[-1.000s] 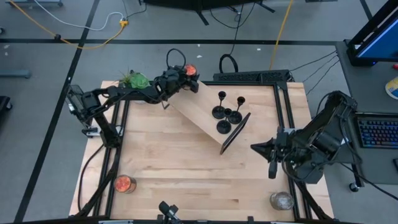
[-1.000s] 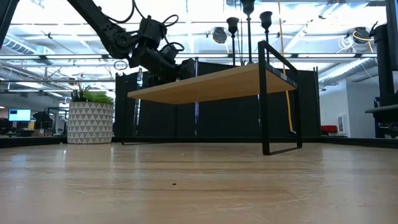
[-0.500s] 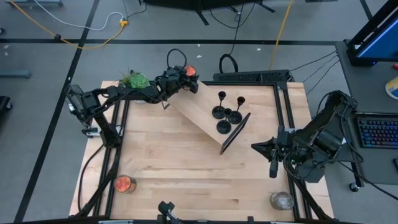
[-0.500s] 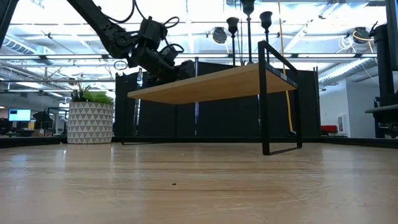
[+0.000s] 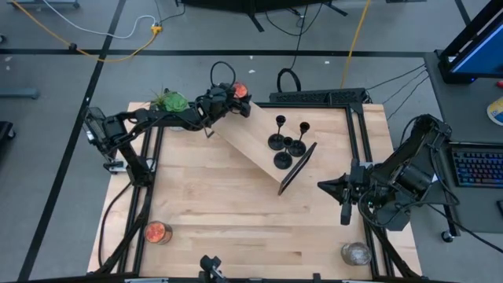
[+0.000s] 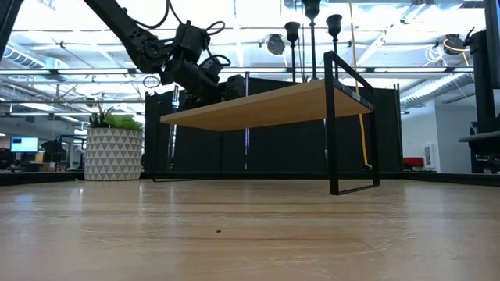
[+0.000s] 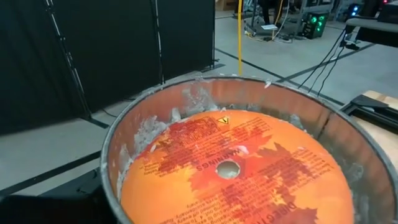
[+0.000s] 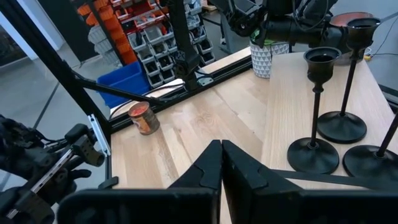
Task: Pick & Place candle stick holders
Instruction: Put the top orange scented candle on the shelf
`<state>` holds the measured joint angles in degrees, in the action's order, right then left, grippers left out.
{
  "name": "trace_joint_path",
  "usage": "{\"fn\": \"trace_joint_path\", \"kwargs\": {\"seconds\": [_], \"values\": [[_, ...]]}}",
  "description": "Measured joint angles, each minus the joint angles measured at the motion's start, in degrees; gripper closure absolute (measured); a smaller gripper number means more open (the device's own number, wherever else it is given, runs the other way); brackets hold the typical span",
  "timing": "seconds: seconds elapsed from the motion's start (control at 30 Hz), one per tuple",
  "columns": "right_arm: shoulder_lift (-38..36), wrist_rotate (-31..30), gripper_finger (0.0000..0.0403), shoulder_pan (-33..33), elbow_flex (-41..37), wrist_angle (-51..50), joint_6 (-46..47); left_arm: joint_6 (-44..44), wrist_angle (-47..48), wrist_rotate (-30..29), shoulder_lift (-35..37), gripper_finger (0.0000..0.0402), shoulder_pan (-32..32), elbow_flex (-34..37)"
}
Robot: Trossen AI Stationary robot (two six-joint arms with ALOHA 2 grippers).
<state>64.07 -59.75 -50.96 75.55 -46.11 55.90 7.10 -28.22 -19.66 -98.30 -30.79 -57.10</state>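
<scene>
Candle stick holders (image 5: 286, 143) untouched; right gripper (image 8: 222, 163) closed, seemingly empty.

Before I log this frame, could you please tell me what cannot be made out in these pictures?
- Left pincer: its fingers are too small in the high view, and the orange candle jar fills the left wrist view.
- Candle stick holders: the low view shows only cups and stems above the raised shelf, which hides the bases.
- In the right wrist view one holder is cut off by the edge.
</scene>
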Motion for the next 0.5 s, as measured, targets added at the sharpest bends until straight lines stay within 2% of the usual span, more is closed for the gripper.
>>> {"fn": "trace_joint_path", "kwargs": {"seconds": [0.13, 0.5], "values": [[0.0, 0.0, 0.0402, 0.0, 0.0, 0.0, 0.0, 0.5, 0.0, 0.0, 0.0, 0.0005, 0.3, 0.0], [0.0, 1.0, 0.0401, 0.0, 0.0, 0.4, 0.0, -1.0, 0.2, -0.6, 2.5, 0.001, 1.0, 0.0]]}}
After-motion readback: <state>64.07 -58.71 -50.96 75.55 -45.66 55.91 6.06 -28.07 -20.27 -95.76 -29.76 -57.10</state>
